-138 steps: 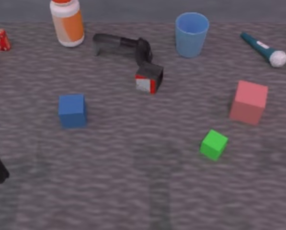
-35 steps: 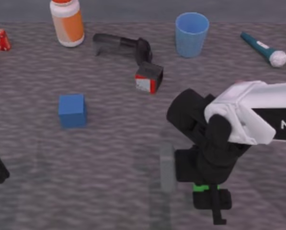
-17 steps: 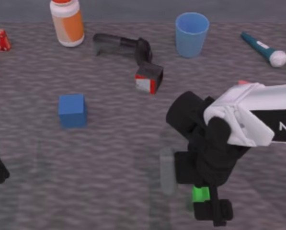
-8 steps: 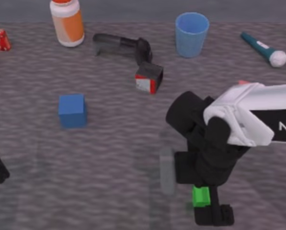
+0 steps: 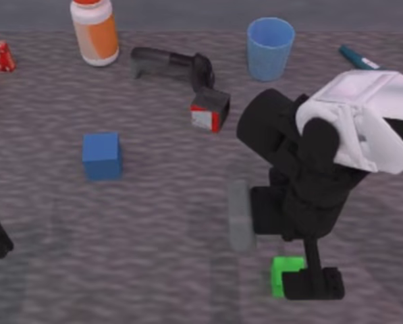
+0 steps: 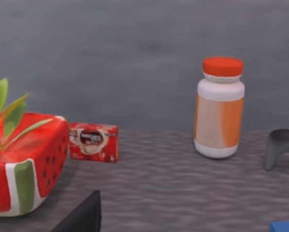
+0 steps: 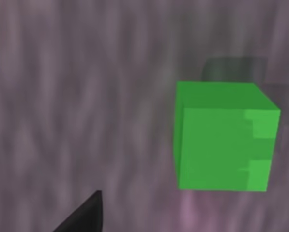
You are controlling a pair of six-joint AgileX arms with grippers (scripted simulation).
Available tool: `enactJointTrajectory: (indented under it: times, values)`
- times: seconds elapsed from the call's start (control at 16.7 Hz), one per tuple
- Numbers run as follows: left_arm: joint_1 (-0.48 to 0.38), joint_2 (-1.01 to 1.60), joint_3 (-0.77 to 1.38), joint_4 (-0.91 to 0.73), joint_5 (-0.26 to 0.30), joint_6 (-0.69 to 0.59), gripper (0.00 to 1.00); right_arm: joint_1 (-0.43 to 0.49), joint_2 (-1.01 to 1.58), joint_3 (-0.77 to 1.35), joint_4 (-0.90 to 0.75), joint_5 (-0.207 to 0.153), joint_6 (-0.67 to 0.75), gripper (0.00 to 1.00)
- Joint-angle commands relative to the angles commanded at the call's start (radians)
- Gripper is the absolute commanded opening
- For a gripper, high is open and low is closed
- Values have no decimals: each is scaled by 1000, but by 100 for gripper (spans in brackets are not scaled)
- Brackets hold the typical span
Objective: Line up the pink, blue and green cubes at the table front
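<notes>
**At the Counter Front: Right Hand Over the Green Cube**

At the front of the counter point(image 5: 154, 229), right of centre, the green cube point(image 5: 279, 275) rests on the surface; the right hand point(image 5: 314, 283) sits directly beside and partly over it, dark fingers overlapping the cube's right half in the top view; the right arm reaches in from the counter's right side, its white casing covering much of that area.

Right hand state: cannot tell from the available views whether the fingers are closed on the cube or released; the right wrist view shows the green cube point(image 7: 224, 137) resting on the counter with one dark fingertip point(image 7: 83, 215) set apart from it at the picture edge.

The blue cube point(image 5: 102, 156) stands alone on the left half of the counter, well apart from the green cube; the pink cube is hidden from view, the right arm covering the region to the right.

The left arm is parked at the counter's left edge; only a dark part of it shows; its hand state cannot be determined.

Other items along the back: an orange-and-white bottle point(image 5: 94, 31); a blue cup point(image 5: 270, 48); a small red, white and black box point(image 5: 210, 110) near centre.
</notes>
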Motion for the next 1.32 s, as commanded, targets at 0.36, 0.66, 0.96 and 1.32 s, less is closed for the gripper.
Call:
enactJointTrajectory:
  times: [0.36, 0.66, 0.96, 1.32]
  values:
    - [0, 0, 0, 0, 0, 0, 100, -2, -9, 11, -16, 0, 0, 100]
    - [-26, 154, 154, -101, 3, -31, 100, -64, -135, -75, 77, -15, 48, 100]
    - [-75, 567, 523, -333, 2, -99, 100, -212, -464, -287, 276, -36, 179, 100]
    - [-150, 1263, 1055, -691, 1, -196, 100, -443, -1014, -671, 570, -44, 421, 100]
